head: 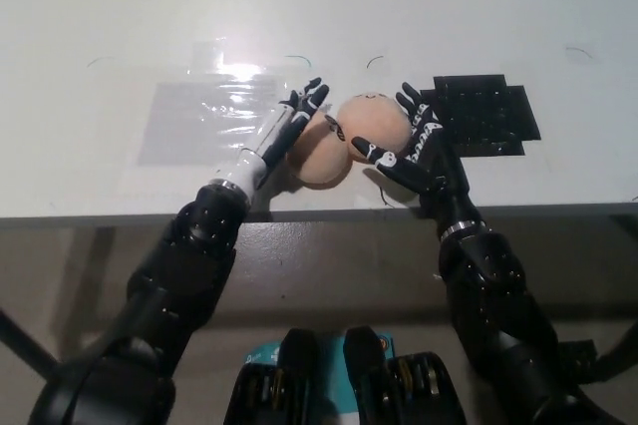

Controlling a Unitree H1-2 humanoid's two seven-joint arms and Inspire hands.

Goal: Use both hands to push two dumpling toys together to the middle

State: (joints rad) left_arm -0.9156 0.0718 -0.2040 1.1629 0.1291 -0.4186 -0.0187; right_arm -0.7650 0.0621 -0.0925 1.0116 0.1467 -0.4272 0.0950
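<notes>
— White table (419, 6) fills most of what we see, with its front edge running across just below our hands. How much room do we have?

— Plenty behind and to the sides; very little in front. Both toys sit close to that front edge, so we judge any pull toward us as the risk. A clear taped sheet (199, 121) lies flat to our left, a black mat (488, 111) to our right, and neither seems to block the way.

— And our arms?

— They angle in from either side and meet near the middle. Our left hand (291, 126) lies with its fingers spread and stretched flat against the outer side of the left dumpling toy (321, 158). Our right hand (414, 141) is spread too, cupping the outer side of the right dumpling toy (377, 126). Neither hand grips anything; flat hands suit shoving.

— Where do the toys stand?

— Between the hands, near the table's middle, touching or as good as touching; the left one sits slightly nearer to us. We judge the push about done.

— Anything smaller?

— Thin dark pen arcs (374, 60) on the table just beyond the toys, perhaps marking the target spot.
</notes>
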